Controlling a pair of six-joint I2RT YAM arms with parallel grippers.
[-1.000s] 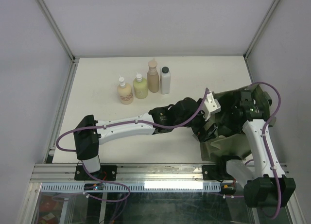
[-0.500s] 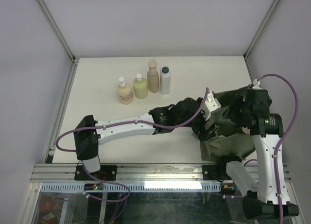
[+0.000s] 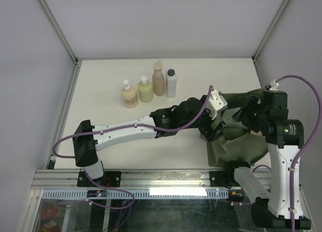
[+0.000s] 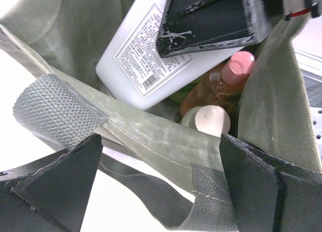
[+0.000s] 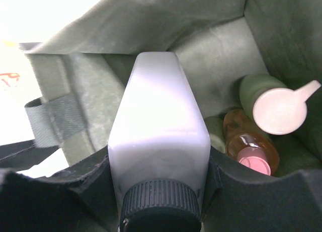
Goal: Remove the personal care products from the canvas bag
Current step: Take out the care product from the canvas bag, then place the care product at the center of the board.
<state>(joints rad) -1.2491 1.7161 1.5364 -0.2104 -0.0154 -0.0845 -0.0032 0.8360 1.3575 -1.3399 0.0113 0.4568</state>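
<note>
Your right claw [image 5: 160, 171] is clamped on the white bottle [image 5: 158, 121] near its black cap, inside the canvas bag [image 5: 211, 51]. An orange pink-capped bottle [image 5: 250, 144] and a pale-lidded green bottle [image 5: 261, 93] lie deeper in. Your left claw [image 4: 160, 141] gapes wide, straddling the bag's rim. Four bottles [image 3: 148, 86] stand on the table [image 3: 100, 111], well apart from the bag.

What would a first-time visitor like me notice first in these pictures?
Most striking is the right gripper clamped on a white plastic bottle with a black ribbed cap, in the mouth of the floppy olive-green canvas bag on the right. The left gripper stands open at the bag's rim, and four small plastic bottles stand in a row at the back.
</note>
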